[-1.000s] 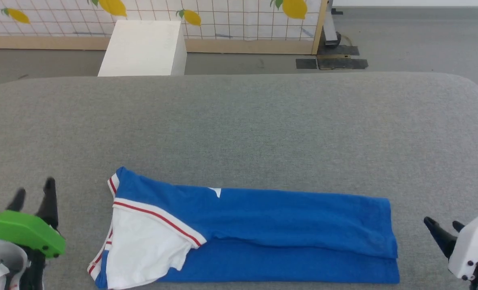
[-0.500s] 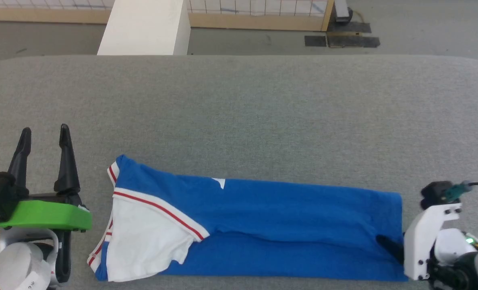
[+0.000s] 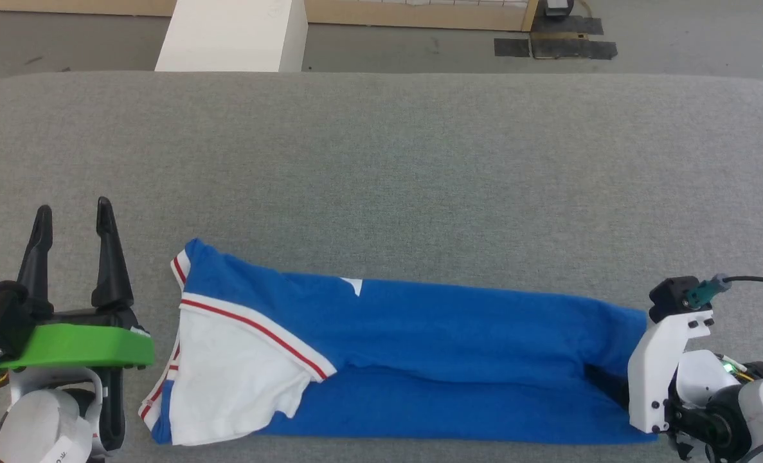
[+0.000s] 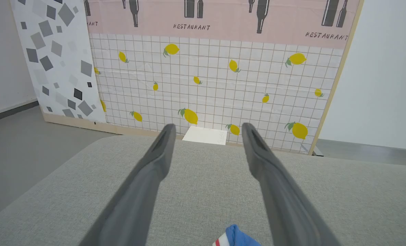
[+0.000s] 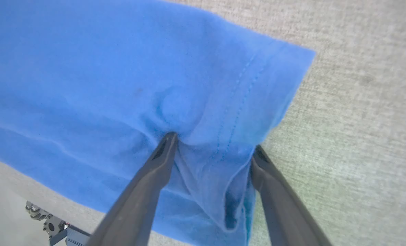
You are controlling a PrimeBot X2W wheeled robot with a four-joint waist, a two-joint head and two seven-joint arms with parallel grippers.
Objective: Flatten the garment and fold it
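Right wrist view showed the right gripper point(image 5: 213, 141) spread wide, unclenched, straddling the hem end of the garment point(image 5: 103, 68), which lay folded lengthwise on the table point(image 3: 381, 161), its long axis running toward the left gripper point(image 3: 72, 206), likewise released, just beyond its sleeve end.

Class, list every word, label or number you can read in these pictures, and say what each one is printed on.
"RESTAURANT": on the pink band of the wall panel, at its middle.
"RESTAURANT": same band, at its right end.
"ANT": same band, at the left, with the start of the word cut off.
White tag, lower left of the head view: print too small to read.
Garment: no lettering readable.
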